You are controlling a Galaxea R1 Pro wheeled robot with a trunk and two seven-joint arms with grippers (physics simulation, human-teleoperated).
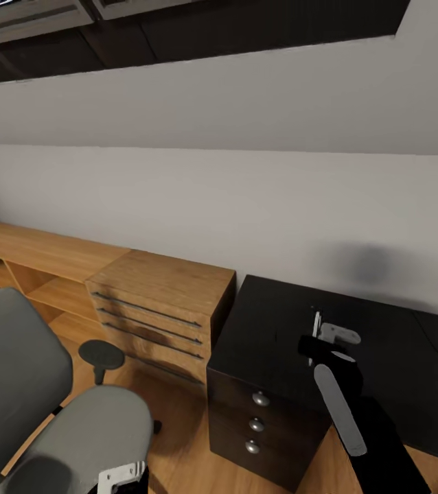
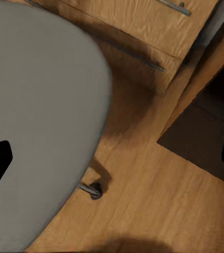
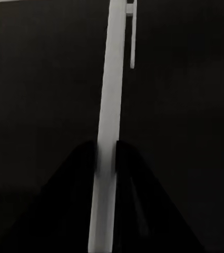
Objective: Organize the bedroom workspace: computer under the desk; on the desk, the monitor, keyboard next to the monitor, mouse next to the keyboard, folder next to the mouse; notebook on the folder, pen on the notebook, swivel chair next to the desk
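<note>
Pen (image 3: pixel 112 63) looks light, stiff and slick, pinched low on its shaft by the right gripper's (image 3: pixel 106 150) closed jaws above the desk (image 1: pixel 274 329). Left gripper (image 1: pixel 119 475), off the desk's end over the swivel chair (image 1: pixel 102 425), has jaws spread, empty

A plain pale wall (image 1: pixel 246 206) runs behind the furniture, meeting a sloped ceiling with a dark skylight recess (image 1: pixel 198 31) overhead. The floor (image 1: pixel 178 439) is warm wood planking (its grain shows clearly in the left wrist view). A light wooden shelf-and-drawer unit (image 1: pixel 157 302) stands against the wall, its drawers fitted with long dark bar handles. Soft, even light fills the room.
</note>
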